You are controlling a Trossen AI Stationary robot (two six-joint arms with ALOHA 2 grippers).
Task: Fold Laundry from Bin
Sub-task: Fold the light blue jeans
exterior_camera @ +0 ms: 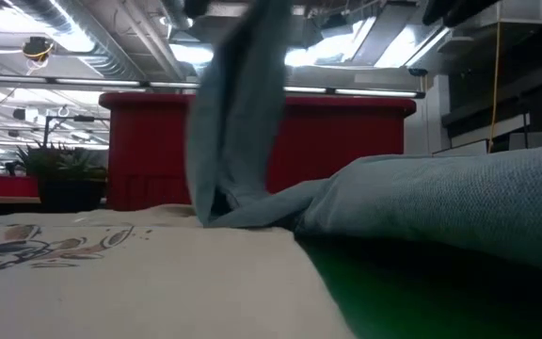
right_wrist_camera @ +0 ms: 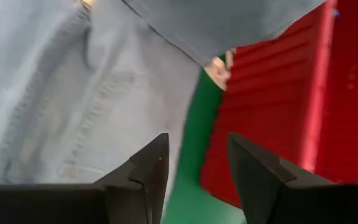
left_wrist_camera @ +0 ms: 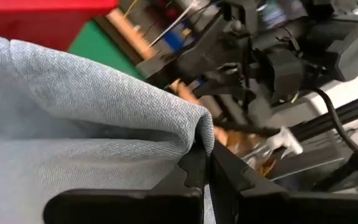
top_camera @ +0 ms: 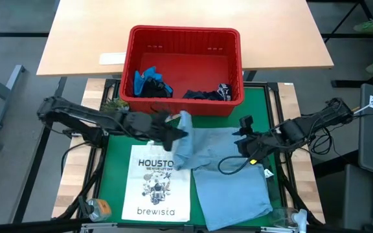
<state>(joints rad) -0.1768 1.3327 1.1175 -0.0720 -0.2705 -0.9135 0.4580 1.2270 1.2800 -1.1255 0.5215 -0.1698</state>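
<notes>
Red slotted plastic bin [top_camera: 185,44] far-centre holding dark garments [top_camera: 153,84]; soft light-blue denim jeans [top_camera: 228,178] spread on green mat [top_camera: 116,155] near-right beside printed tote bag [top_camera: 157,181] — left gripper [top_camera: 177,134] pinched shut on their raised fold, seen closest from left wrist — right gripper [right_wrist_camera: 194,171] hovers open, holding nothing.

My two arms are matte black, built of jointed segments, with black cables looping off the right arm [top_camera: 303,129]. The left arm [top_camera: 83,116] looks the same. Each ends in two dark, wedge-shaped fingers [right_wrist_camera: 148,168].
</notes>
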